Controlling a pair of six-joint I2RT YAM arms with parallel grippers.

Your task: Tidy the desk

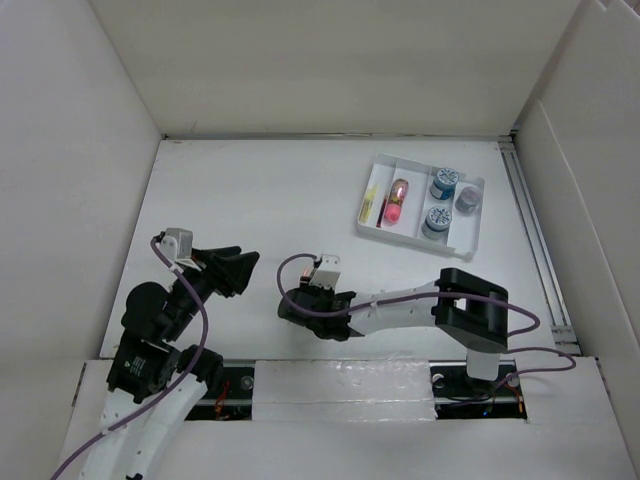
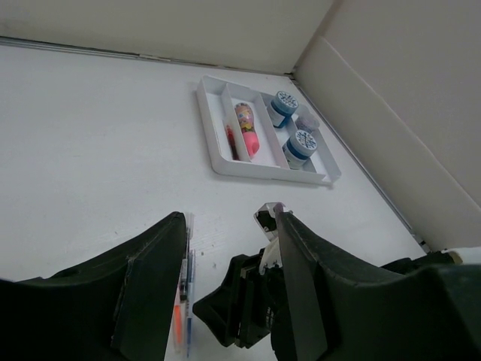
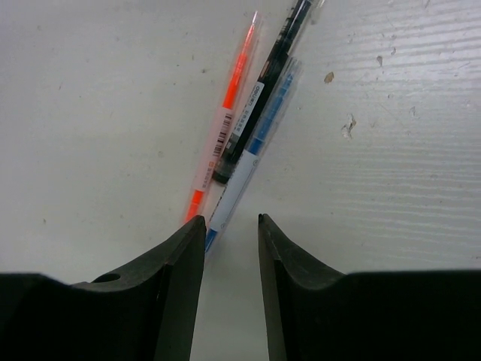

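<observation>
The white desk holds three pens lying side by side: an orange one, a black one and a blue one. My right gripper is open and low over the desk, its jaws at the near end of the blue pen, holding nothing. In the top view the right gripper reaches left, close to my left gripper. The left gripper is open and empty. The pens lie on the desk far below it. The pens are hidden in the top view.
A small white compartmented tray sits at the back right. It holds a pink capsule-like item, a yellow item, two blue-capped jars and a grey cap. The tray also shows in the left wrist view. Tall white walls surround the desk.
</observation>
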